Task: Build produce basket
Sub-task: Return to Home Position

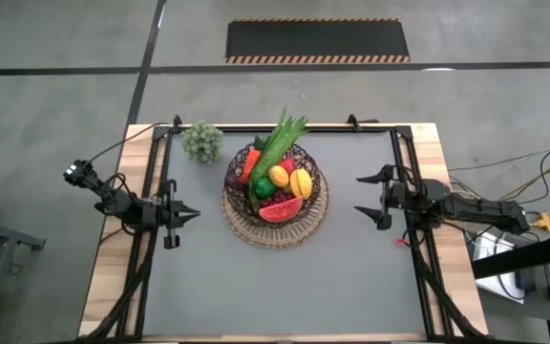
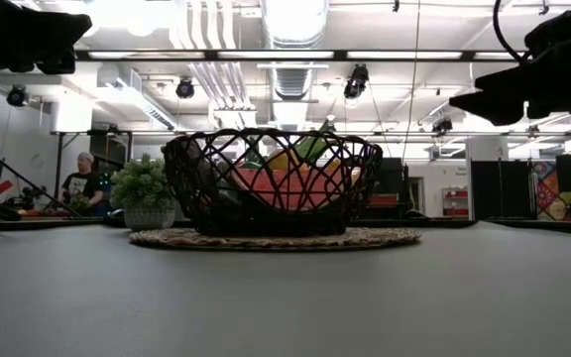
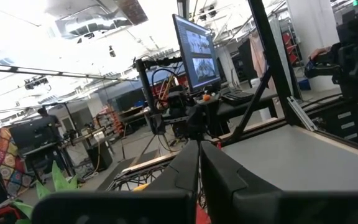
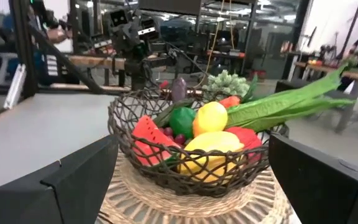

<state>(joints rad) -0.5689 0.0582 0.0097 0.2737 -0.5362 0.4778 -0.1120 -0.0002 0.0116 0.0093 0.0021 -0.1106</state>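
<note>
Right gripper (image 1: 360,194) black fingers (image 4: 73,180) spread wide, empty; left gripper (image 1: 191,214) fingers pressed together.
Round dark-wire, dark-rimmed basket (image 1: 240,222), full of toy produce (image 1: 277,176), sits between them, apart from both.

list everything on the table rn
basket: 1, dark brown on tan woven mat, table centre
green leaves: 1 bunch, green, basket, over far rim
carrot: 1, orange, basket
red pepper: 1, red, basket
lemon: 1, yellow, basket
mango: 1, yellow-orange, basket
lime: 1, green, basket
watermelon slice: 1, red, basket
grapes: 1 bunch, purple, basket
potted plant: 1, grey-green, far-left of basket, apart
left end effector: 1, dark, shut, left of basket
right end effector: 1, dark, open, right of basket
</note>
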